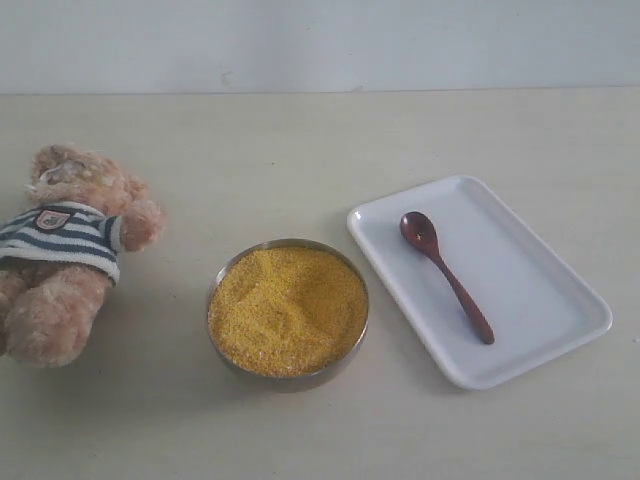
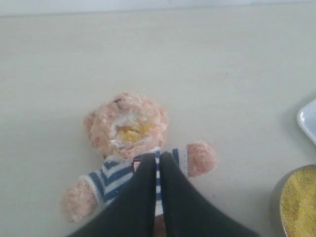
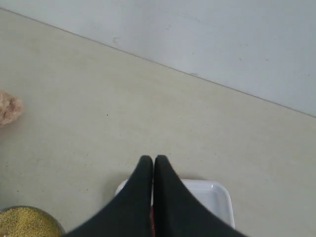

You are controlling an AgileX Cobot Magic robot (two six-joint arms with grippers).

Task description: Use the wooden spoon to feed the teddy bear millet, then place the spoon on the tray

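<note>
**Spoon on the tray, both grippers closed and empty**

Nearest the exterior camera stands the round metal bowl [image 1: 290, 384], filled almost to the rim with bright yellow millet [image 1: 288, 308]. The heap lies fairly level, and the bowl sits on the pale table [image 1: 300, 140] about midway between the other two things, touching neither.

Just beside the bowl on the right lies the white tray [image 1: 530, 300], set at a slant so that one rounded corner points toward the bowl. The wooden spoon [image 1: 447, 277] lies flat inside the tray. Its round bowl is at the far end and its slim handle runs toward the tray's near right side. Nothing holds the spoon.

On the left, well apart from the tray, is the teddy bear [image 1: 70, 255] in its striped shirt, with one arm stretched toward the bowl. In the left wrist view its face turns up to the camera, and yellow grains cling to its muzzle.

Neither arm shows in the exterior view. The left gripper [image 2: 158, 157] hangs above the bear's chest with its two dark fingers pressed together, only a thin slit of striped shirt showing between them, and nothing clamped. The right gripper [image 3: 153, 159] hangs short of the far end of the tray, its fingers likewise brought together and empty.

Beyond everything, the bare table runs back to a plain light wall [image 1: 320, 40].
</note>
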